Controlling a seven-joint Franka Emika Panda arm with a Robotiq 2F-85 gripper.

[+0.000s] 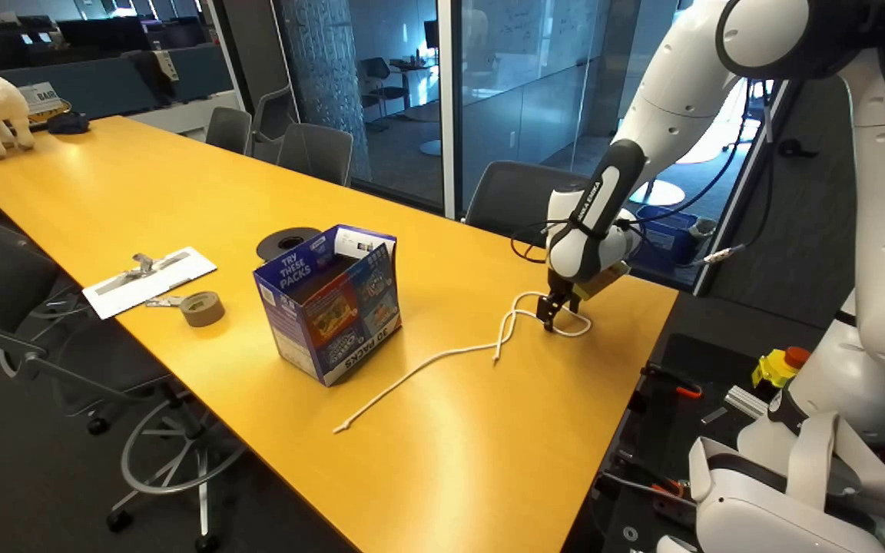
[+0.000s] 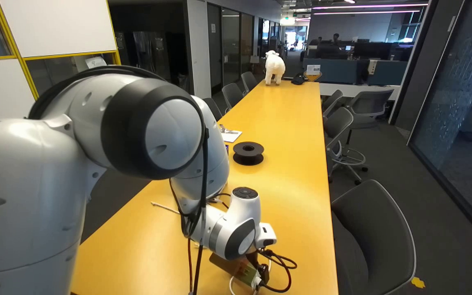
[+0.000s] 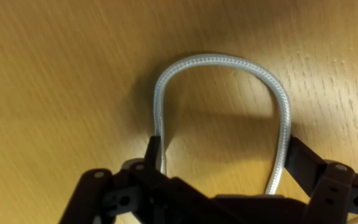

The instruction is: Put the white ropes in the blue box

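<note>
The white ropes (image 1: 419, 366) lie on the table. A long cord trails toward the box and a looped part lies under the gripper; I cannot tell where one cord ends and another begins. The blue box (image 1: 358, 315) stands upright and open-topped, left of the ropes in an exterior view. My gripper (image 1: 556, 313) is low over the table at the looped part. In the wrist view the gripper (image 3: 224, 140) is open, with a rope loop (image 3: 211, 59) between its fingers. The loop's sides run along both fingertips, and its lower part is hidden by the gripper.
A black spool (image 1: 277, 243) stands behind the box; it also shows in an exterior view (image 2: 248, 152). A tape roll (image 1: 202, 309) and a white clipboard (image 1: 149, 278) lie near the table's edge. Chairs line the table, and a white plush animal (image 2: 275, 67) stands at the far end.
</note>
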